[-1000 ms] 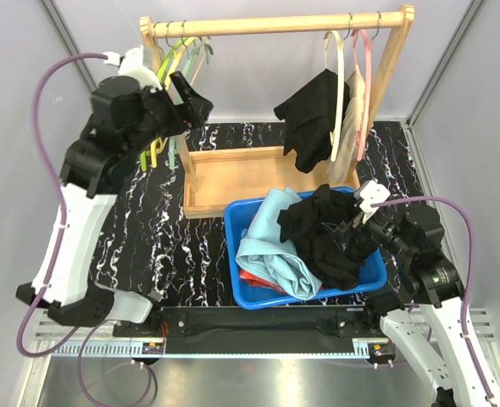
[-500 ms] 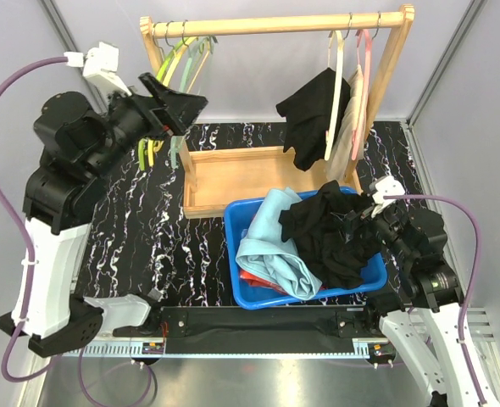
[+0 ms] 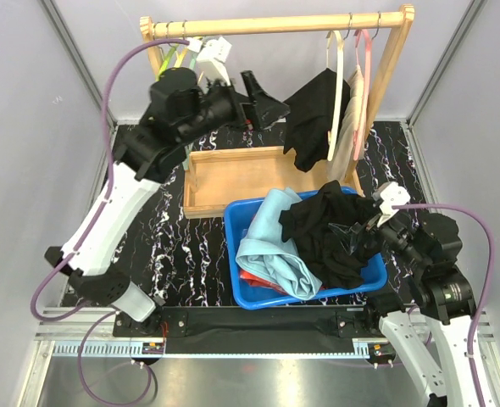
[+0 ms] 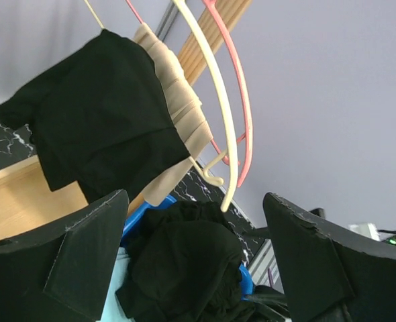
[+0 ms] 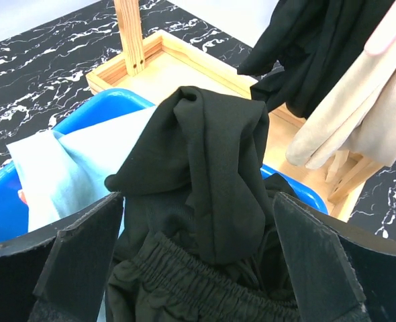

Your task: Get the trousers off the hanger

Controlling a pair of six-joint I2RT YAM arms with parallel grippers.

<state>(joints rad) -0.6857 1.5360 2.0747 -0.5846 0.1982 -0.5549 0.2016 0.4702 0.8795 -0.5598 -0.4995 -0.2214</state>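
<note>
Left tool (image 4: 194, 201) raised near rail height, jaws spread wide, holding nothing; just left of hung black trousers (image 3: 309, 119), apart from them.

Hung black trousers at right end of wooden rack (image 3: 275, 24), against cream hanger (image 3: 336, 93); beige trousers (image 3: 349, 144) just behind them, beside pink hanger (image 3: 367, 76); which hanger carries which pair, cannot tell.

Blue bin (image 3: 231, 246) on marbled counter (image 3: 148, 229), touching front of tray base (image 3: 241, 174) of rack; inside: light blue trousers (image 3: 271, 246) at left; binned black trousers (image 3: 326, 242) heaped at right, rising above rim; red patterned trousers (image 3: 254, 280) visible only as sliver underneath.

Right tool (image 5: 198, 198) low over right side of bin, jaws wide apart; black cloth bunched up below fingers (image 5: 77, 261), not clamped.
</note>
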